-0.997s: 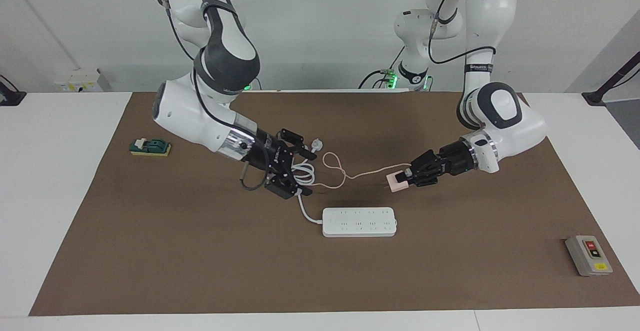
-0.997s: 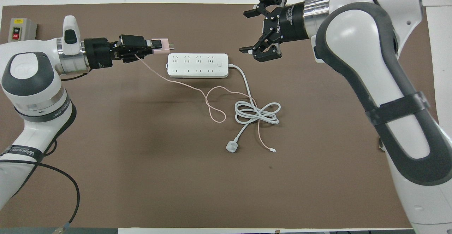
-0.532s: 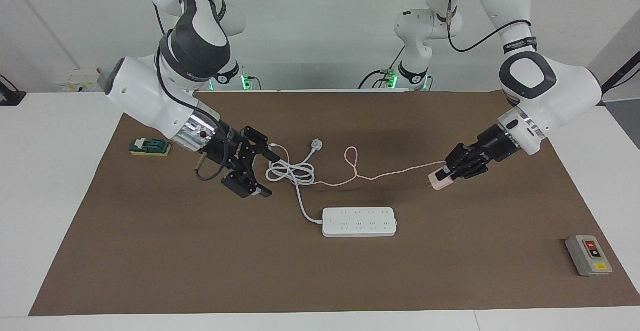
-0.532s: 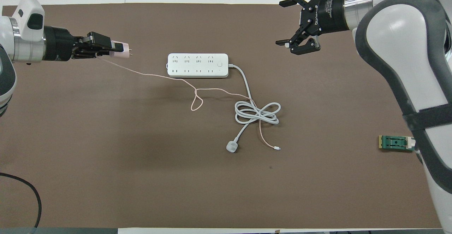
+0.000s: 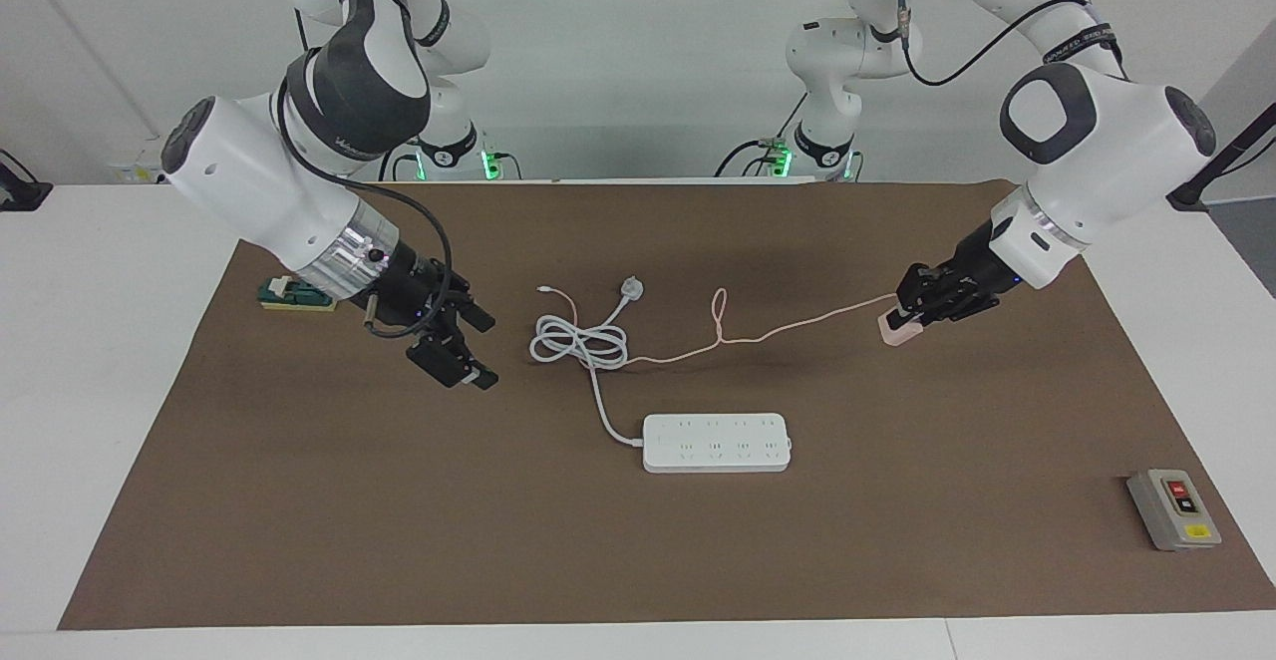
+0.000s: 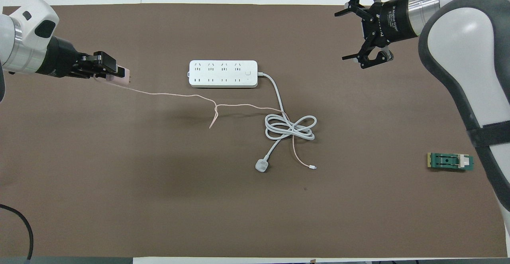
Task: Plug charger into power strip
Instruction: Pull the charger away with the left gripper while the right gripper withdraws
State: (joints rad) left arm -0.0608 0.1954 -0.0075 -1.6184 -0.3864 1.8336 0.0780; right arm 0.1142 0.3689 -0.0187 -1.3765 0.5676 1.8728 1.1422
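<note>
Two arms up in the facing view: left claw [image 5: 909,322] pinches the charger [image 5: 894,332] in the air over the mat toward its own end of the table, pink cable [image 5: 788,329] trailing. Right claw [image 5: 461,346] hangs spread and empty, still moving away from the strip. Overhead, the charger [image 6: 120,77] sits well apart from the strip [image 6: 222,73], which lies flat mid-table. I'd say we're mid-carry; next it has to swing over a socket, prongs down.

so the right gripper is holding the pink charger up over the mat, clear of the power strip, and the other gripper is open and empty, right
Not quite: the left gripper holds the charger, as the facing view shows. The rest stands: the charger is up over the mat, clear of the power strip, and the other gripper, the right gripper, is open and empty.
</note>
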